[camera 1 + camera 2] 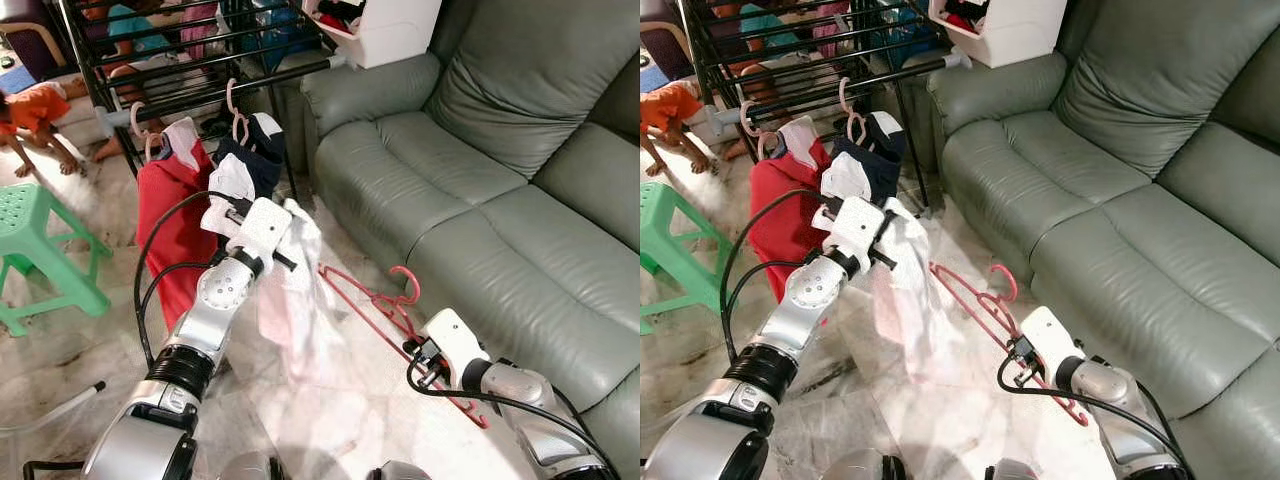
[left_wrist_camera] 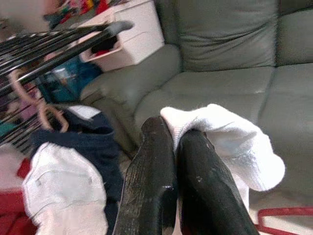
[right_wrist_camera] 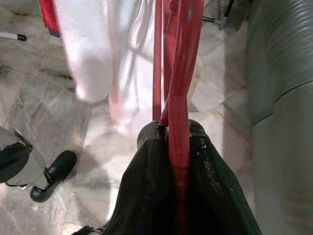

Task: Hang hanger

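My right gripper (image 3: 171, 131) is shut on the bar of a red hanger (image 1: 385, 300), held low in front of the sofa with its hook pointing up toward the seat edge. Raised beside the drying rack (image 1: 200, 70), my left gripper (image 2: 175, 133) is shut on a white garment (image 1: 300, 300) that droops from it toward the floor. The cloth bunches over the left fingertips (image 2: 195, 147). The hanger runs from the right gripper toward the hanging white garment.
A red garment (image 1: 165, 215) and a navy one (image 1: 262, 160) hang from pink hangers (image 1: 235, 110) on the black rack. A green sofa (image 1: 480, 180) fills the right side, with a white box (image 1: 400, 30) behind its arm. A green stool (image 1: 40, 240) stands left. A person (image 1: 35, 115) crouches on the floor behind it.
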{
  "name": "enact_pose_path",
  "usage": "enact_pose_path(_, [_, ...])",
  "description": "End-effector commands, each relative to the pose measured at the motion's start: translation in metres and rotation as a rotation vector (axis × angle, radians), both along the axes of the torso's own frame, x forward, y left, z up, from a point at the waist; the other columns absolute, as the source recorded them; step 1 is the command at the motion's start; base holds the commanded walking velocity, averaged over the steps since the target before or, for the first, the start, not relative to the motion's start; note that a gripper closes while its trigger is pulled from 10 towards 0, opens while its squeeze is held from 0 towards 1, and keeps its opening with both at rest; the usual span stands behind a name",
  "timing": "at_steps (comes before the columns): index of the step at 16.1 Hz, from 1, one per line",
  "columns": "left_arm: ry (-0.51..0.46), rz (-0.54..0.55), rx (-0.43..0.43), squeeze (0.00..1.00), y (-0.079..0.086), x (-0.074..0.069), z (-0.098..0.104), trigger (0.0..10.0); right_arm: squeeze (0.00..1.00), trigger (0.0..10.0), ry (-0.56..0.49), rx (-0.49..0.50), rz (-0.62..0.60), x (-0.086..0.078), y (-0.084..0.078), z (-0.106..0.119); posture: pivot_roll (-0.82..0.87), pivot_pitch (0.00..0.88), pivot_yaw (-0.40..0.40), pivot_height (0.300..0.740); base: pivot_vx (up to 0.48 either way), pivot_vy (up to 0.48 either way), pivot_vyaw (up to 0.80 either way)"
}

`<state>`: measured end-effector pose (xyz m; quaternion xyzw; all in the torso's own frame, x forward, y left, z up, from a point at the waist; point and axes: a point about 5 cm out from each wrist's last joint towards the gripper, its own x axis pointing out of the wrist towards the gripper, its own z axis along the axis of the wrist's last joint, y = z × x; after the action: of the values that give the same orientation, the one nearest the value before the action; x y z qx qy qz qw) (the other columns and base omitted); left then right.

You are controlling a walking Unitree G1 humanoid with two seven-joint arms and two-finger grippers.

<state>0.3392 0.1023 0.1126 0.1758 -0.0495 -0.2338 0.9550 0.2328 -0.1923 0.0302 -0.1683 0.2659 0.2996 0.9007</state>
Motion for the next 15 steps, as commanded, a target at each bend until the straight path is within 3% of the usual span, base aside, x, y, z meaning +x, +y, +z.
enact_pose_path(1, [-0.068, -0.066, -0.021, 0.00, -0.006, 0.000, 0.014, 10.0, 0.00, 10.0, -0.036, -0.018, -0.010, 0.007, -0.005, 0.006, -0.06, 0.000, 0.033, 0.740, 0.000, 0.000, 0.00])
enact_pose_path(5, [-0.083, -0.244, -0.054, 0.00, -0.020, -0.013, 0.018, 10.0, 0.00, 10.0, -0.068, -0.021, -0.059, 0.016, -0.012, 0.010, -0.06, 0.000, 0.032, 0.740, 0.000, 0.000, 0.00])
enact_pose_path(7, [-0.098, -0.358, -0.031, 0.00, -0.030, -0.022, 0.019, 10.0, 0.00, 10.0, -0.088, -0.017, -0.086, 0.019, -0.012, 0.011, -0.06, 0.000, 0.032, 0.740, 0.000, 0.000, 0.00])
enact_pose_path(10, [-0.116, -0.387, -0.018, 0.00, -0.037, -0.028, 0.021, 10.0, 0.00, 10.0, -0.123, 0.043, -0.182, 0.029, -0.015, 0.015, -0.06, 0.000, 0.032, 0.740, 0.000, 0.000, 0.00])
enact_pose_path(11, [-0.104, -0.272, 0.079, 0.00, -0.030, -0.018, 0.012, 10.0, 0.00, 10.0, -0.142, 0.062, -0.176, 0.031, -0.017, 0.022, -0.06, 0.000, 0.031, 0.740, 0.000, 0.000, 0.00])
enact_pose_path(13, [-0.093, -0.052, 0.116, 0.00, -0.011, -0.002, 0.011, 10.0, 0.00, 10.0, -0.171, 0.029, -0.151, 0.034, -0.028, 0.032, -0.07, 0.000, 0.037, 0.740, 0.000, 0.000, 0.00])
enact_pose_path(14, [-0.052, 0.131, 0.070, 0.00, 0.006, 0.010, 0.010, 10.0, 0.00, 10.0, -0.182, 0.010, -0.114, 0.035, -0.037, 0.041, -0.07, 0.000, 0.040, 0.740, 0.000, 0.000, 0.00])
enact_pose_path(15, [-0.001, 0.173, 0.008, 0.00, 0.013, 0.013, 0.009, 10.0, 0.00, 10.0, -0.180, -0.008, -0.059, 0.033, -0.039, 0.045, -0.08, 0.000, 0.042, 0.740, 0.000, 0.000, 0.00])
